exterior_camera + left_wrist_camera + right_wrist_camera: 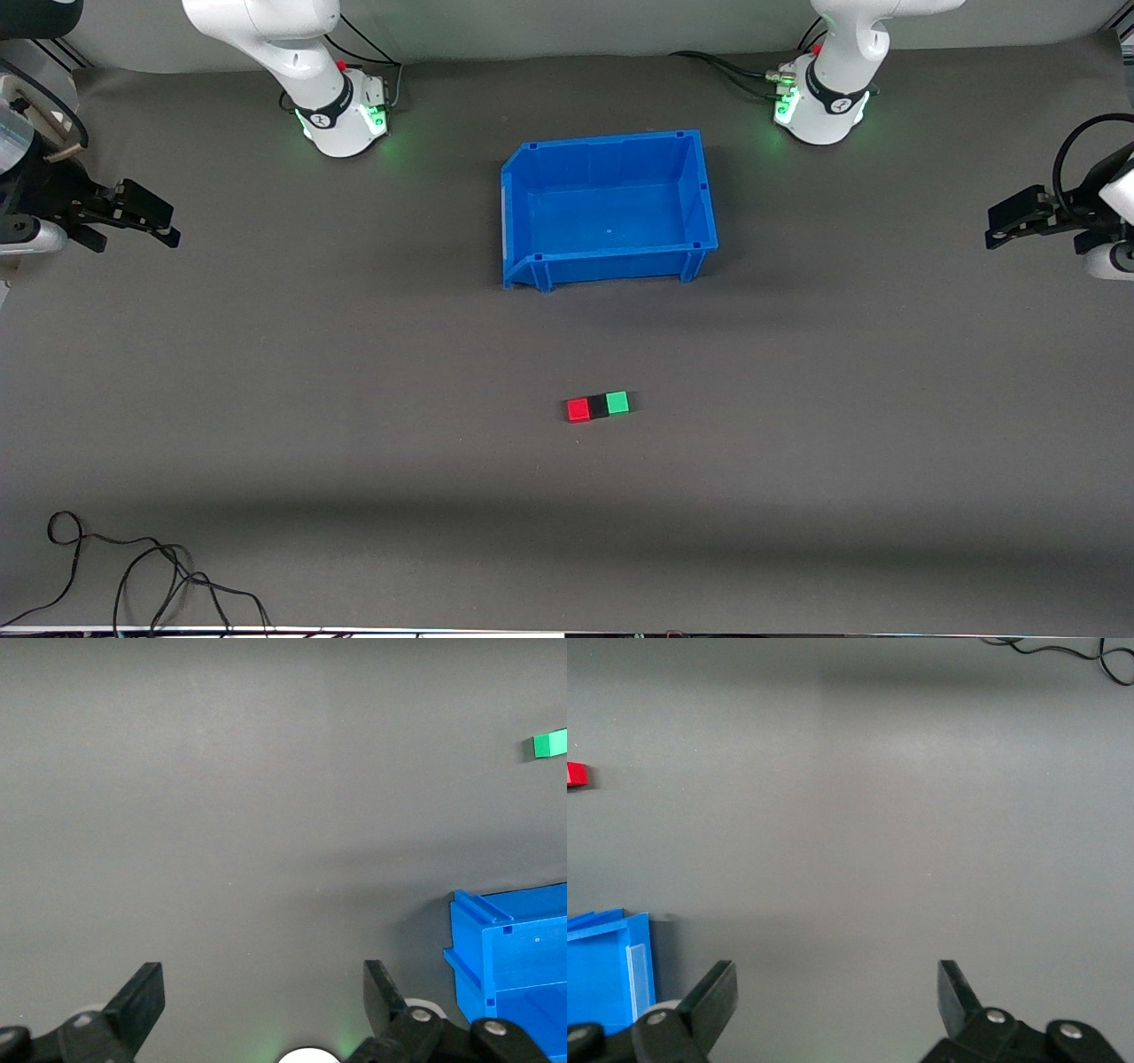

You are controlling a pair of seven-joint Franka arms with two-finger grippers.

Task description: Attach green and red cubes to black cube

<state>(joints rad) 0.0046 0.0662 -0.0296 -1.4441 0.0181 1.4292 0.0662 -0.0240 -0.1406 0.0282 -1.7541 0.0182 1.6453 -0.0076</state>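
The red cube point(578, 409), black cube point(598, 407) and green cube point(617, 402) lie touching in one row on the grey table, black in the middle, nearer to the front camera than the blue bin point(532, 190). The green cube also shows in the left wrist view point(550, 744) and the red cube in the right wrist view point(576, 773). My left gripper point(999, 223) is open and empty, up at the left arm's end of the table; its own view point(263, 992) shows bare table between the fingers. My right gripper point(155, 217) is open and empty at the right arm's end point(836, 997).
The blue bin is empty and stands mid-table between the arm bases; it also shows in the left wrist view point(509, 970) and the right wrist view point(602, 979). Loose black cables point(133, 576) lie at the table's near corner at the right arm's end.
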